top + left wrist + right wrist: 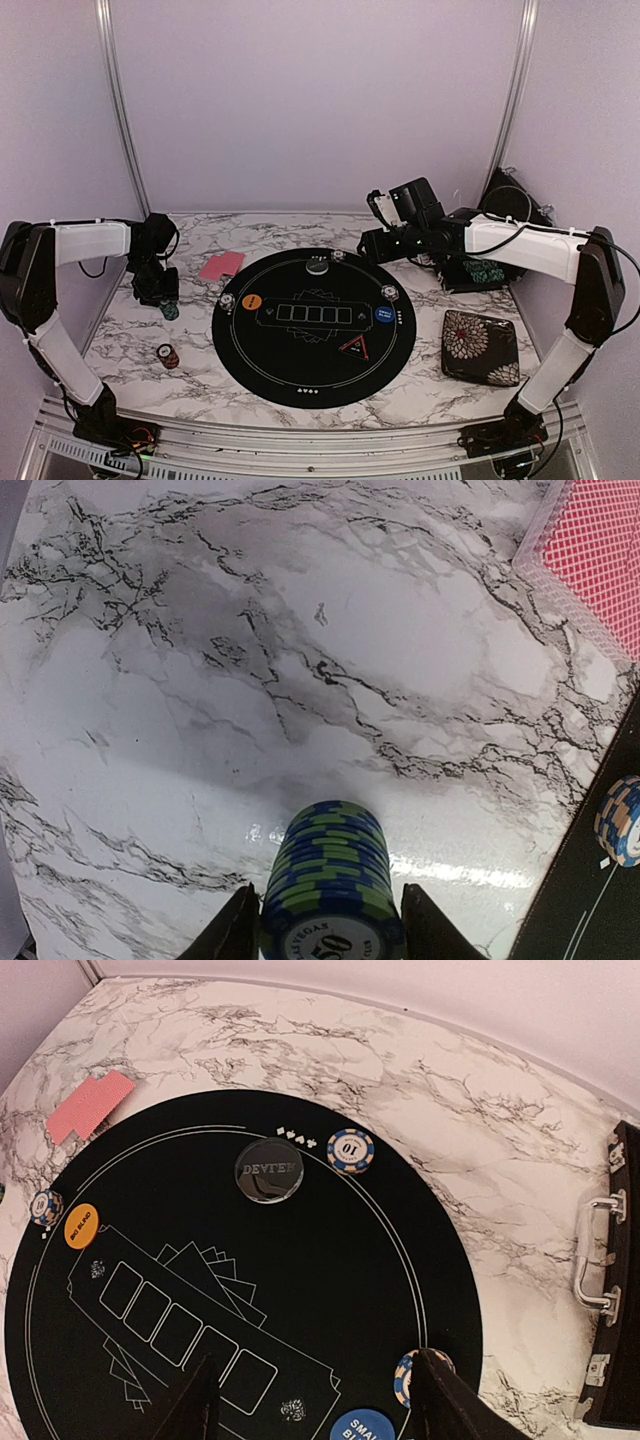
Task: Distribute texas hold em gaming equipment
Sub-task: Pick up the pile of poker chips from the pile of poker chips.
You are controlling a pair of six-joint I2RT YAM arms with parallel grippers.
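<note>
Left gripper (pixel 325 892) pinched narrow on the green-and-blue chip stack (pixel 325 855), just off the left edge of the round black mat (pixel 300 362); pickup step, likely; next: lift straight, carry to its rim

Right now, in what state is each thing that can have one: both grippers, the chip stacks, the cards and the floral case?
left gripper: shut on the green-and-blue chip stack
right gripper: open, empty, above the black mat
green-and-blue chip stack: upright, between the fingers
red chip stack: upright on the marble table, free
playing cards: flat, backs up, beside the mat
floral case: lying flat, closed
</note>
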